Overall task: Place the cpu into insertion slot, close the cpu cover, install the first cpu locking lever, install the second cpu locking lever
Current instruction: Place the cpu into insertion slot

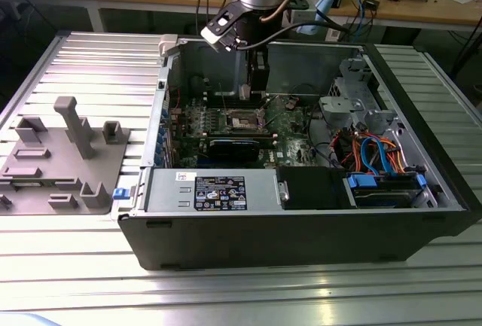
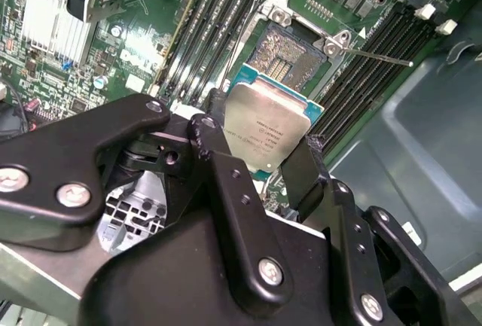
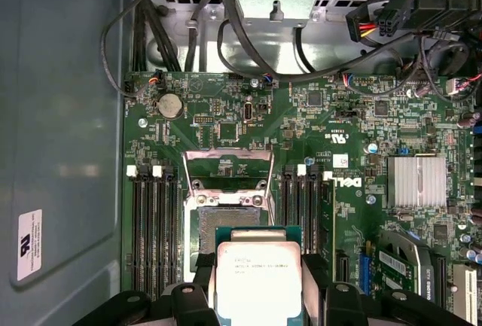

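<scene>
Exterior view. The case [image 1: 301, 228] lies on its side, open, on the desk [image 1: 75, 281]. The arm reaches down into it, and the pincer [image 1: 256, 89] hangs over the board, just at 12 o'clock of the slot [image 1: 245, 120] as this view shows it. A grey fixture [image 1: 68, 153] sits at 9 o'clock of the case, right beside it.

Second wrist view. The pincer [image 2: 262, 144] is closed to chip width on the cpu [image 2: 267, 115] and grips it by two opposite edges, metal face toward the camera. I judge the edge grip keeps the fingers off the contact side and lets the chip go down flat. The slot [image 2: 290, 51] lies beyond the fingertips with its pin field bare. The chip is clear of it and not seated. A thin lever [image 2: 376, 56] is swung out beside the socket.

First wrist view. The cpu [image 3: 258, 277] sits between the fingers, with the slot [image 3: 226, 224] just past it. The cover [image 3: 229, 155] is folded back at the socket's far side, green board showing through its window, so the opening is free. My reading is that the chip is carried but not yet placed, and the cover and both levers are undone.
</scene>
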Action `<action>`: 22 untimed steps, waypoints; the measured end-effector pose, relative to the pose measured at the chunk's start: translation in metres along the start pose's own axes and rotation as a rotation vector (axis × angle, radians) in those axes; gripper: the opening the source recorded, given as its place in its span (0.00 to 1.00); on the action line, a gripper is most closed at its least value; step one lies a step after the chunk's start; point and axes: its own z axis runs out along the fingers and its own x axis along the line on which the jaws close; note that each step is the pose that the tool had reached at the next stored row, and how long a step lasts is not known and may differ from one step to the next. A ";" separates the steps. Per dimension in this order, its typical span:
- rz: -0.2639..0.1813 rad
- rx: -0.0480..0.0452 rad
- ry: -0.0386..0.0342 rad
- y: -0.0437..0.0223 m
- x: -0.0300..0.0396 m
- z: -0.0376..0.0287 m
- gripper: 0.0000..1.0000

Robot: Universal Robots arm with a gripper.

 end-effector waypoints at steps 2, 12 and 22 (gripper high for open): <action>0.000 -0.0001 0.0002 0.0000 0.0001 0.0003 0.54; 0.000 -0.0001 0.0005 -0.0005 0.0010 0.0099 0.54; 0.002 -0.0016 0.0004 -0.0020 0.0022 0.0279 0.54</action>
